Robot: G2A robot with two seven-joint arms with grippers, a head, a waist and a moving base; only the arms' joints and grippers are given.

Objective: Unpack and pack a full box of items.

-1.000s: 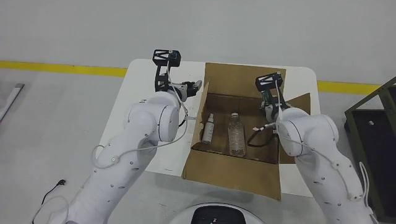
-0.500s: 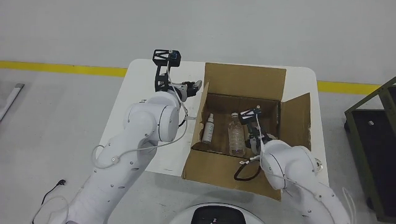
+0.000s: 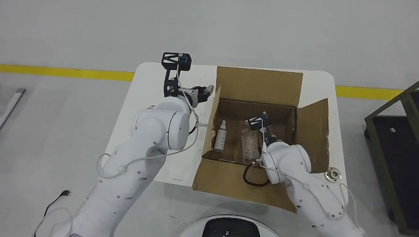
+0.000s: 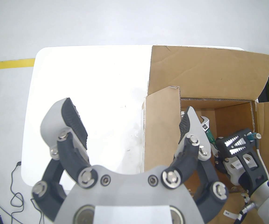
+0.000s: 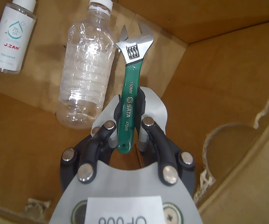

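Green-handled wrench (image 5: pixel 132 80) sat gripped in the right hand (image 5: pixel 131 100), at the bottle's (image 5: pixel 87 71) three o'clock. Moving it straight looked wise (bottle just beside); the left hand (image 4: pixel 131 120) hung open.

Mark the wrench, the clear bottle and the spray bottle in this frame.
wrench (image 5: pixel 131 80): right wrist view, on the green handle.
clear bottle (image 5: pixel 87 71): right wrist view, on the ribbed body.
spray bottle (image 5: pixel 12 40): right wrist view, on the white label.
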